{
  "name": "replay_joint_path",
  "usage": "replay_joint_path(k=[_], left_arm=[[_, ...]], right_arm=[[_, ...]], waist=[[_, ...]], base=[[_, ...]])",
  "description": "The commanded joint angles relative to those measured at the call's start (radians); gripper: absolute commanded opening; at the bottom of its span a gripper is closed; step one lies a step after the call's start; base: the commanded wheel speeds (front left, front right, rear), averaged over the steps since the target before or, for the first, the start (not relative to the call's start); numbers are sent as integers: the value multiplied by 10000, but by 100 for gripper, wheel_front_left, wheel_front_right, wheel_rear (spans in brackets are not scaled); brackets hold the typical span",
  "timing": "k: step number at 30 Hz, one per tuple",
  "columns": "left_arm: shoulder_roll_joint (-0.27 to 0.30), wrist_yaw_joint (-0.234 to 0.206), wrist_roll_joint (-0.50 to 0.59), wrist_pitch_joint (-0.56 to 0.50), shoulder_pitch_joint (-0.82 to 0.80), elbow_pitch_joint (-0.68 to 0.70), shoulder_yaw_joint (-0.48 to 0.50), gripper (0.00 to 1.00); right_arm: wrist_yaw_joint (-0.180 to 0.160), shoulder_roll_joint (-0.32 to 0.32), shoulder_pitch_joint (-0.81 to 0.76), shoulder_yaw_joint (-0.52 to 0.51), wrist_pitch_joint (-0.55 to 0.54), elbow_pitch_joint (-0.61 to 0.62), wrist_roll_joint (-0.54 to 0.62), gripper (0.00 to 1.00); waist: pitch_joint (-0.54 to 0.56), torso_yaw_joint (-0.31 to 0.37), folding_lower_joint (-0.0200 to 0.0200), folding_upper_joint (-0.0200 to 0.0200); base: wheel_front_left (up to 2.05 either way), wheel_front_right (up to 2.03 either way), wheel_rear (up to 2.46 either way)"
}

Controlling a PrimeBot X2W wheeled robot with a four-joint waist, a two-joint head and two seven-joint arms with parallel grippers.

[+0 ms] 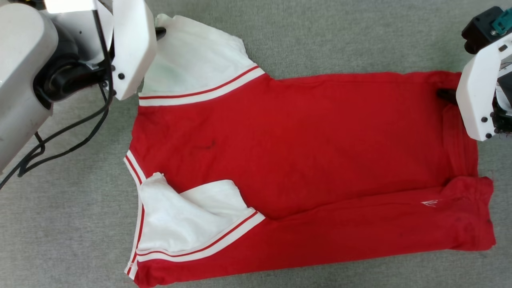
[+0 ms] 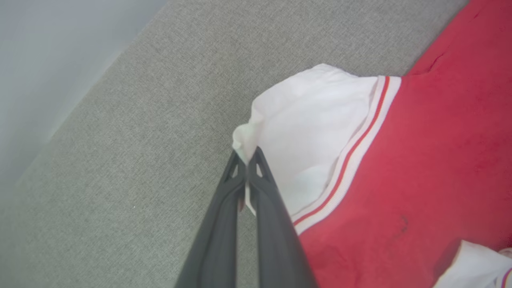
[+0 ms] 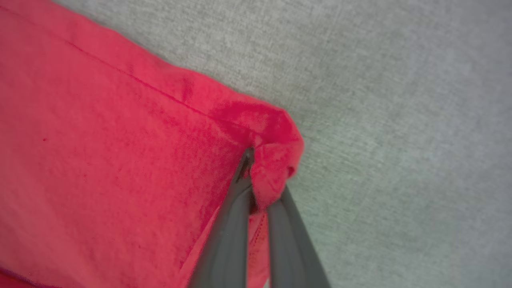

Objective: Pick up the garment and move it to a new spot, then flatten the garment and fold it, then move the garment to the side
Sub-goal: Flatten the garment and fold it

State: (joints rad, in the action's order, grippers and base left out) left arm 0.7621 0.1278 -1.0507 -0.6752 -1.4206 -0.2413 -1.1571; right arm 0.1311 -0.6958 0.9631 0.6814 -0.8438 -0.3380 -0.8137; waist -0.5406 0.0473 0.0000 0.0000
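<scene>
Grey mat (image 1: pixel 320 36): L jaws pinch garment (image 1: pixel 304 152) sleeve (image 2: pixel 304 132), R jaws clamp red corner (image 3: pixel 276 160), tips hidden.

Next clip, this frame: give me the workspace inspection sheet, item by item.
Surface: grey woven covering.
Job's things: garment spread flat, near long edge folded over, near white sleeve tucked onto the red body.
Clutter: nothing seen.
Claws: left claw shut on the far white sleeve at its edge; right claw shut on a red hem corner.
Cables: black cables hang from the left arm, beside the garment, not on it.
Surroundings: pale blurred area beyond the surface's edge.
</scene>
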Motion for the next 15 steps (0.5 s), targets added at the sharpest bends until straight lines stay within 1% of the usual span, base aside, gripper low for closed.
replay_joint_path(k=[1,6,9,13,15], left_arm=[[3,18,-35,80,-75,26,-22,0],[234,19,-213,591,310,329,-222,0],[426,19,-330,835,633,599,-371,0],[816,17,-418,1148,1234,1009,-525,0],[1012,-53,-469,1321,1585,1305,-578,0]], right_arm=[[-8,-26,-187,104,57,-137,-49,0],[-8,-371,-165,283,1022,232,-385,0],[-8,-706,-460,493,1493,494,-574,0],[-8,-1068,-1009,733,2094,811,-807,0],[-8,-1270,-1368,885,2319,945,-871,0]], waist=[[181,14,0,0],[904,-29,0,0],[1360,-126,0,0],[1898,-195,0,0],[2132,-227,0,0]], base=[[0,0,0],[0,0,0],[0,0,0],[0,0,0],[0,0,0]])
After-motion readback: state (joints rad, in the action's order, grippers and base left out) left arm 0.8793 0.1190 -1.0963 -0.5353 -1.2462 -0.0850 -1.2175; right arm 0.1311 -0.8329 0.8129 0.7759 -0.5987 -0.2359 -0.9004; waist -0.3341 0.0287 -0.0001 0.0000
